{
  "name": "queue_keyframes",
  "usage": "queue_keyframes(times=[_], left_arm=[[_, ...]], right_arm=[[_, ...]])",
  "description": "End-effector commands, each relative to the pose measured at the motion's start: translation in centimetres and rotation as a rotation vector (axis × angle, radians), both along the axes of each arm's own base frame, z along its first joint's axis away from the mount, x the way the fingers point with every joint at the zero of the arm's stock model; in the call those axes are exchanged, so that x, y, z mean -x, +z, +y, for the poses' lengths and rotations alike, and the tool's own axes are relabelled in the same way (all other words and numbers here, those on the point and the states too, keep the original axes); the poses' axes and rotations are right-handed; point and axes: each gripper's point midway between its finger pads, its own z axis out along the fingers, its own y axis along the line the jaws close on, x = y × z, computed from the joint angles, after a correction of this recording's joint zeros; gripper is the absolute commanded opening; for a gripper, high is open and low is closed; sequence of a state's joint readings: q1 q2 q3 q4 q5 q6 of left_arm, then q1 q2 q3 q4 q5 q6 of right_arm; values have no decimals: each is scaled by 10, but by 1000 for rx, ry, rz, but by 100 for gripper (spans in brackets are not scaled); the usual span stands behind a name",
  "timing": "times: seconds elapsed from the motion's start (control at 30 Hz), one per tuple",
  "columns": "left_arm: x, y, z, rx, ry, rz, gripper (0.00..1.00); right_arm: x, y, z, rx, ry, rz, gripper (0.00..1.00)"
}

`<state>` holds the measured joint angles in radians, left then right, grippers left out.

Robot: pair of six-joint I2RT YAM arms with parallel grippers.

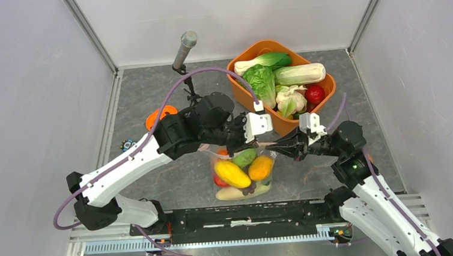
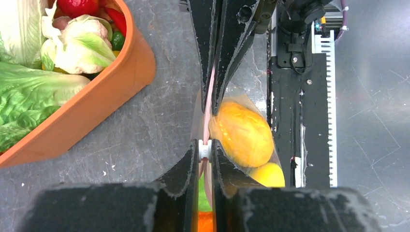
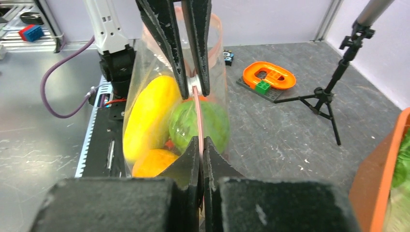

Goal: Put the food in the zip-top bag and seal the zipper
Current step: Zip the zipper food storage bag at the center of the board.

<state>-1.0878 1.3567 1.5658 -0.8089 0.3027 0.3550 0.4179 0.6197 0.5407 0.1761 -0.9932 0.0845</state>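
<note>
A: Starting at the left, what is the left end effector (image 2: 205,150) doing?

B: It is pinching the zipper (image 2: 209,104), with its fingers pressed together on the pink strip.

A: And the zip-top bag (image 3: 145,63)?

B: It is hanging between the two arms near the front of the desk (image 1: 137,86), with the food (image 1: 232,174) sitting inside — yellow, orange and green pieces. I cannot tell whether its bottom is touching the desk.

A: Then the right end effector (image 3: 199,140)?

B: That one is also pressed together on the zipper. It is facing the left one, with a short stretch of strip running between them.

A: So they are working on the seal. How should it go?

B: I am judging that one side should be anchoring the strip while the other is sliding along it, squeezing just firmly enough to mate the tracks. The strip needs pulling taut and straight — any slack would let it buckle and skip. The stretch between them is looking like one thin line, but I cannot say whether it is locked.

A: Anything further right?

B: The orange tub (image 2: 96,104) is sitting near the bag without touching it, and it is holding more vegetables. Any slide should be steering away from its wall.
</note>
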Motion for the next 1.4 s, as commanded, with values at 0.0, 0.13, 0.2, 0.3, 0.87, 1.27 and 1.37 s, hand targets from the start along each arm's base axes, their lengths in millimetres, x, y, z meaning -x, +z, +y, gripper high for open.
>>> queue_keyframes(times=[0.0, 0.13, 0.2, 0.3, 0.87, 1.27, 1.37], left_arm=[[-3, 17, 9, 63, 71, -7, 2], [-3, 11, 25, 59, 124, -16, 2], [-5, 10, 35, 58, 158, -31, 2], [-5, 7, 48, 58, 196, -49, 2], [-1, 2, 86, 70, 286, -66, 6], [-5, -27, 103, 7, 375, -40, 9], [-9, -38, 108, -26, 413, -42, 9]], right_arm=[[-18, 9, -7, -43, -131, -43, 0], [-30, 8, -12, -69, -217, -30, 0], [-36, 9, -16, -89, -265, -28, 0], [-44, 9, -22, -114, -334, -21, 0], [-68, 2, -46, -202, -543, 30, 0], [-95, -25, -69, -174, -750, 136, 0], [-97, -28, -72, -178, -769, 147, 0]])
